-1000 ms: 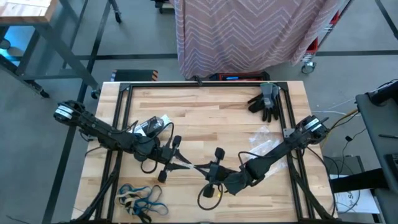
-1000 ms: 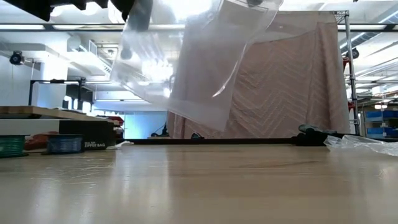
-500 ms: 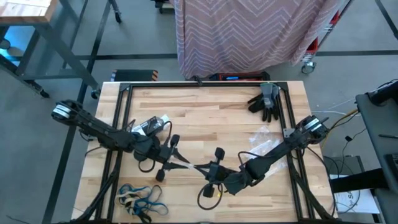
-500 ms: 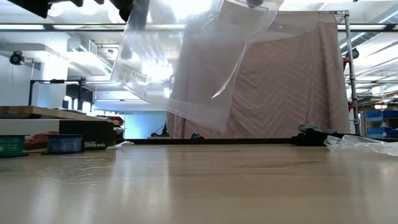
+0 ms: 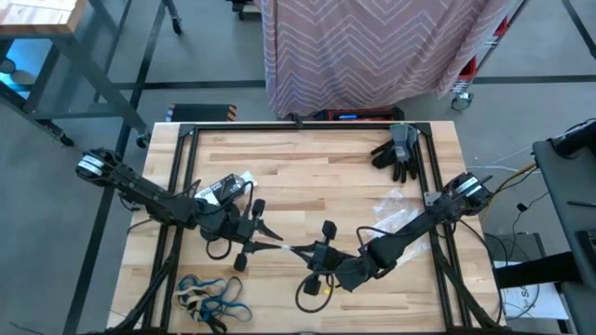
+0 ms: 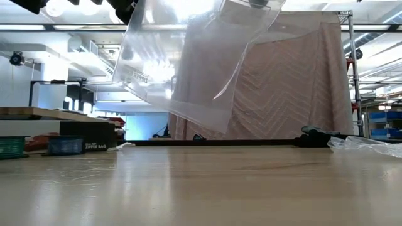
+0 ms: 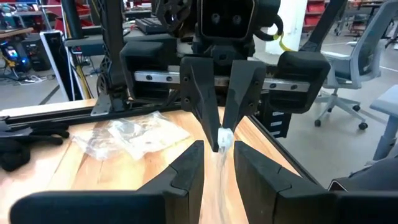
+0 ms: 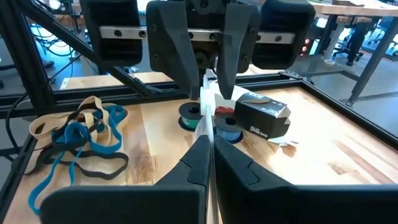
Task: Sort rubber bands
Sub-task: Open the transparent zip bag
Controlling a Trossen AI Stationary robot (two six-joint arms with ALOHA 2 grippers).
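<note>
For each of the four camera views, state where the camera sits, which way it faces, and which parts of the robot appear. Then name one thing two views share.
High view: overhead, looking down on both arms and the table.
Low view: at tabletop height, facing the room; the clear bag hangs above.
Left wrist view: faces the right gripper past its own fingers.
Right wrist view: faces the left gripper; rubber bands beside.
Shared: both wrist views show the bag pinched by the right gripper.
</note>
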